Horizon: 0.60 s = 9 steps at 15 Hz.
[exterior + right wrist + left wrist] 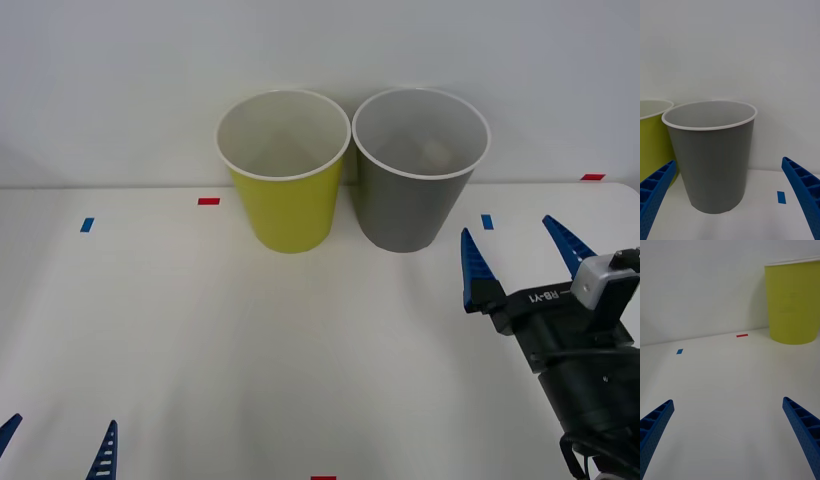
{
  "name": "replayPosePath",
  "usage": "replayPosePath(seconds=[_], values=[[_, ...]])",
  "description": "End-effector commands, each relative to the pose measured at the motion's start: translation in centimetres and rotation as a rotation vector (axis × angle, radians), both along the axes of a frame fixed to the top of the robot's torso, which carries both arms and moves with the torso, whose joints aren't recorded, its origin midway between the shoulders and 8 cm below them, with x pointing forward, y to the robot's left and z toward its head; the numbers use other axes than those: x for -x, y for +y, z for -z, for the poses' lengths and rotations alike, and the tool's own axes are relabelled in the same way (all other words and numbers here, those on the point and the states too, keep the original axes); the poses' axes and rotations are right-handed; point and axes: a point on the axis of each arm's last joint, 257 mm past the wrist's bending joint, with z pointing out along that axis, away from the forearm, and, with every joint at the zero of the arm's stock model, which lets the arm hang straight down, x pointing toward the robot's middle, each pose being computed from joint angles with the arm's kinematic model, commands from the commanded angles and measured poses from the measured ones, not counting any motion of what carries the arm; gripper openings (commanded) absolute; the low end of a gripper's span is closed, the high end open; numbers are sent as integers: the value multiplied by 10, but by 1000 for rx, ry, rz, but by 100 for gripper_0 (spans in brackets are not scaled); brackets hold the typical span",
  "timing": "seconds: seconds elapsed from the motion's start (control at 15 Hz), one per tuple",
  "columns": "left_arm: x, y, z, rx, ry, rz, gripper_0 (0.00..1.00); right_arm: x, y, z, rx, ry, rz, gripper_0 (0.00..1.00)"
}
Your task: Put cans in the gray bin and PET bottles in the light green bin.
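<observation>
The light green bin (288, 205) and the gray bin (408, 200) stand upright side by side at the back of the white table (300, 360), nearly touching. No cans or PET bottles are in view. My right gripper (510, 235) hovers open and empty just right of and in front of the gray bin (715, 161), which fills the space between its fingers (655, 187) in the right wrist view, with the light green bin (651, 146) beside it. My left gripper (55, 445) is open and empty low at the table's near left, facing the light green bin (792, 303) from a distance.
Small tape marks dot the table: red (208, 201) and blue (86, 224) on the left, blue (487, 221) and red (592, 177) on the right. A plain white wall (120, 80) rises right behind the bins.
</observation>
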Motion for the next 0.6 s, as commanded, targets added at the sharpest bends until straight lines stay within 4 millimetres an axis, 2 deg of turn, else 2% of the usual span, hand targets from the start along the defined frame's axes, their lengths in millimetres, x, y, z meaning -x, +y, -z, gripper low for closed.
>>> replayPosePath(seconds=[0.07,0.27,0.6], values=[[0,0,0,0,0,0,100,31,-25,51,28,-15,49,96],[0,0,0,0,0,0,100,58,-39,79,52,0,82,96],[0,0,0,0,0,0,100,101,-51,105,74,62,133,96]])
